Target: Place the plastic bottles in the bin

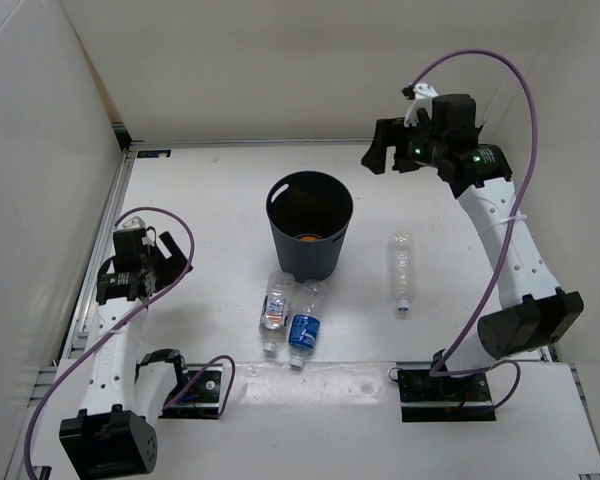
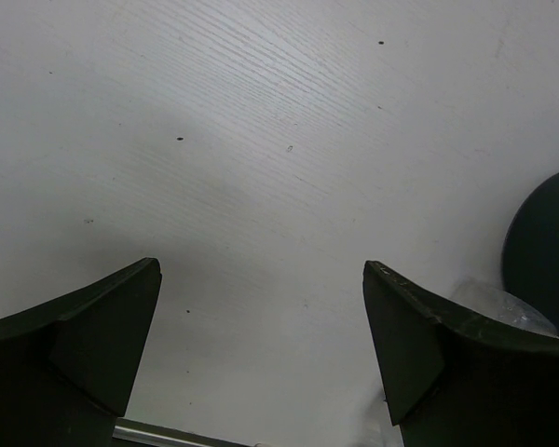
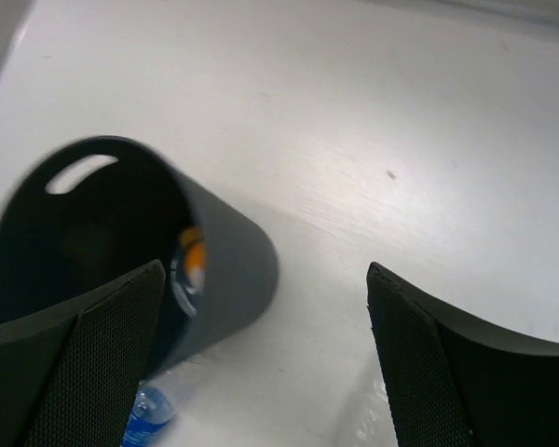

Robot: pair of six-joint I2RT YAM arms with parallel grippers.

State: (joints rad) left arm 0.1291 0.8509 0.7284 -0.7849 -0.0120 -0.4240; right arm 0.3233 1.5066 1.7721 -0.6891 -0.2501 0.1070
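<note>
White table [image 1: 210, 190], walls [image 1: 280, 60] three sides: bin [image 1: 310, 225] central; left hand [image 2: 261, 268] apart, right hand [image 3: 265, 268] apart.

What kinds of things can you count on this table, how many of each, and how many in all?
Clear bottles: 3 (white-blue label bottle, blue label bottle, plain bottle)
Orange bottle, inside the bin: 1
Bin: 1
Total: 5

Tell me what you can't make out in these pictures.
- Orange bottle: top view, mostly hidden by the bin wall; right wrist view, blurred.
- Blue-label bottle: right wrist view, cut off by the bottom edge.
- Label wording: top view, too small.
- Left wrist view: the bin is cut off by the right edge.
</note>
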